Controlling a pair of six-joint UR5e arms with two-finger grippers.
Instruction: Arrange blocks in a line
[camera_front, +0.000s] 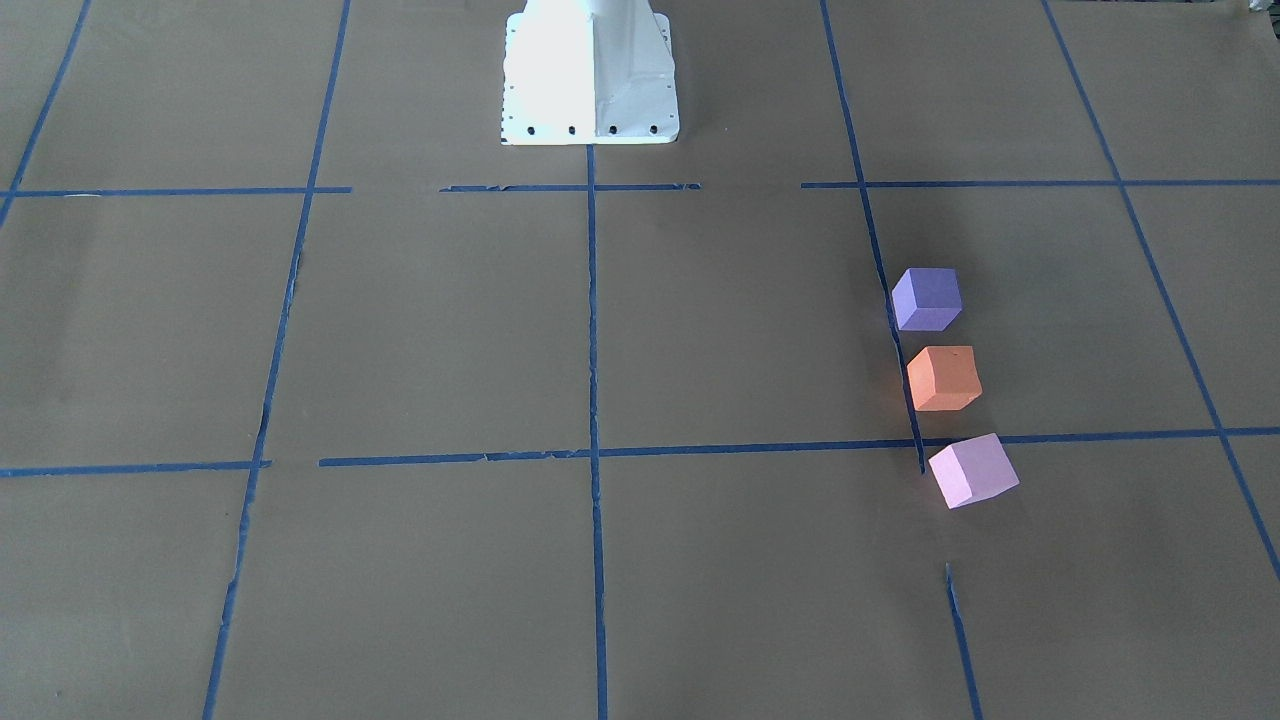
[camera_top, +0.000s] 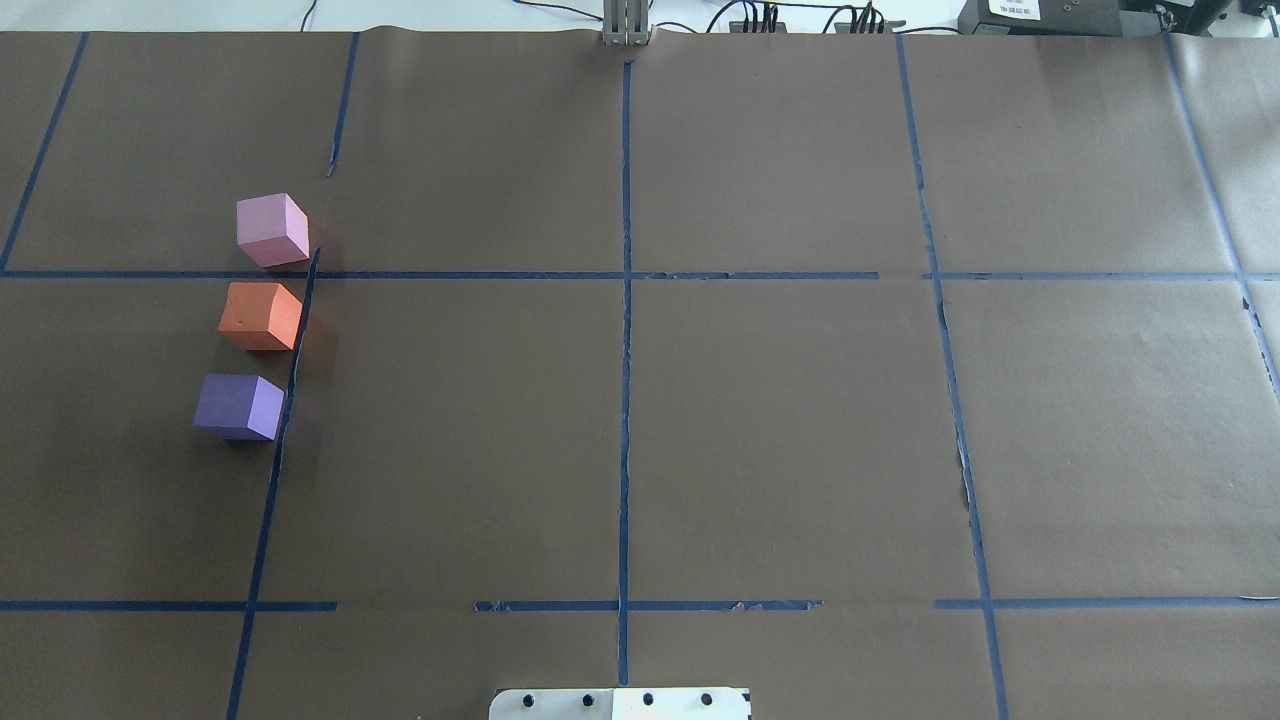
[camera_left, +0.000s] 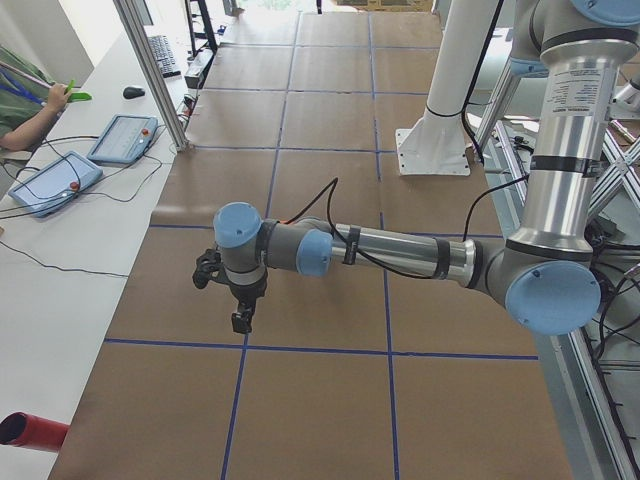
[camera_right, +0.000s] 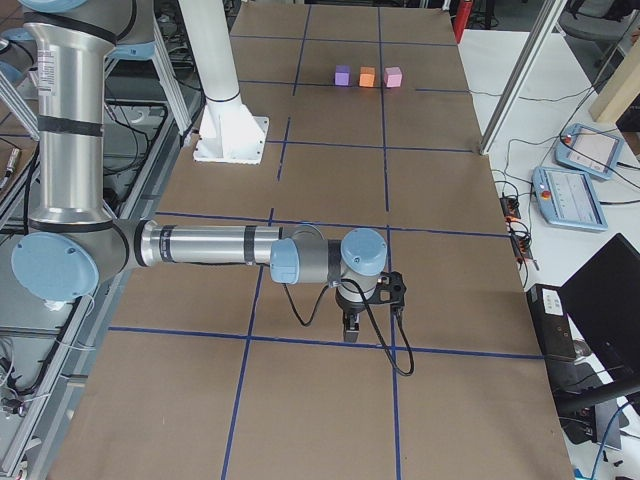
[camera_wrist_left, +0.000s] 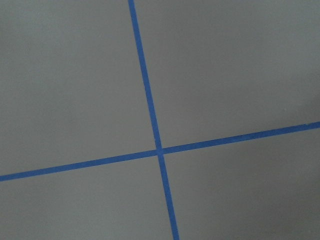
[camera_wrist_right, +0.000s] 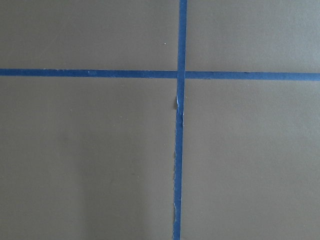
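Note:
Three blocks stand in a near-straight row with small gaps on the robot's left part of the table. The dark purple block (camera_top: 238, 406) (camera_front: 927, 298) is nearest the robot. The orange block (camera_top: 260, 315) (camera_front: 943, 378) is in the middle. The pale pink block (camera_top: 271, 230) (camera_front: 972, 470) is farthest. All three show small and far in the exterior right view, the orange block (camera_right: 367, 76) in the middle. My left gripper (camera_left: 240, 320) and right gripper (camera_right: 350, 328) hang over bare paper far from the blocks. I cannot tell whether they are open or shut.
The table is covered with brown paper (camera_top: 780, 420) marked by a blue tape grid (camera_top: 625, 400). The white robot base (camera_front: 590, 75) stands at the table's edge. Operator tablets (camera_left: 120, 140) lie on a side bench. Both wrist views show only paper and tape crossings.

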